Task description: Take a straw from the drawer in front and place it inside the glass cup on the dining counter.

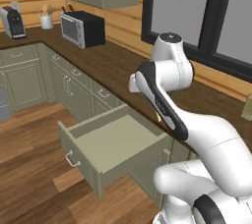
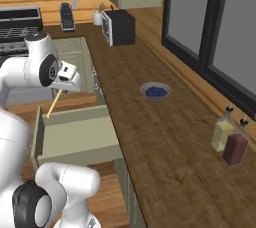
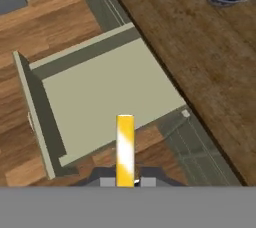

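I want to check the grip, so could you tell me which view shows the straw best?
The hand view: the straw rises yellow and unobstructed from the shut gripper, above the open drawer. The right base view shows it as a thin slanted line; in the left base view the arm hides nearly all of it.

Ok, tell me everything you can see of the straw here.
The straw is a thin, straight, pale-yellow stick, plain and smooth, with a bright sheen in the hand view. The gripper is shut on its upper end. In the right base view it hangs slanted below the gripper, lower tip near the back edge of the open drawer, lifted clear of its floor. Only the fingers touch it.
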### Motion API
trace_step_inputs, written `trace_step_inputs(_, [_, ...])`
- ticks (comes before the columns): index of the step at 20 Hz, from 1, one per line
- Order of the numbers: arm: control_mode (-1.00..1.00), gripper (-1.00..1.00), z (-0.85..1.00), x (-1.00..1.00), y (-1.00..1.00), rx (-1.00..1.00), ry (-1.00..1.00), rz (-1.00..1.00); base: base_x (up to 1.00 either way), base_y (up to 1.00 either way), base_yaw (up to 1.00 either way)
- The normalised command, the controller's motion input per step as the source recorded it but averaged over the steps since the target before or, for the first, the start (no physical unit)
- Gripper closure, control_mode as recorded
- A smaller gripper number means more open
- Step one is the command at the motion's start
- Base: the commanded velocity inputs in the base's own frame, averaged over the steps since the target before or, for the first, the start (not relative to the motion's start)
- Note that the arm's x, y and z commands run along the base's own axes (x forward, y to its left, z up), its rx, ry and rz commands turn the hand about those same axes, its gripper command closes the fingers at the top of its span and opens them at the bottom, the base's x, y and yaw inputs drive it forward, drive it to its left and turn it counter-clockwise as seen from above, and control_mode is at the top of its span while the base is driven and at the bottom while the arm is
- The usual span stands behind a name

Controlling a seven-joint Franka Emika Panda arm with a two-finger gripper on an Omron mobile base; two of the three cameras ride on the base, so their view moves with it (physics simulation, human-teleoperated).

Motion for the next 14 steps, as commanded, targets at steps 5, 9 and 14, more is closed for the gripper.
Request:
trace_step_inputs(5, [1.00,1.00,0.00,0.00,0.00,0.00,0.00,0.00,-1.00,0.52,0.26])
trace_step_inputs(9, [1.00,1.00,0.00,0.00,0.00,0.00,0.00,0.00,-0.79,0.82,0.73])
trace_step_inputs(14, [1.00,1.00,0.00,0.00,0.00,0.00,0.00,0.00,-0.50,0.90,0.78])
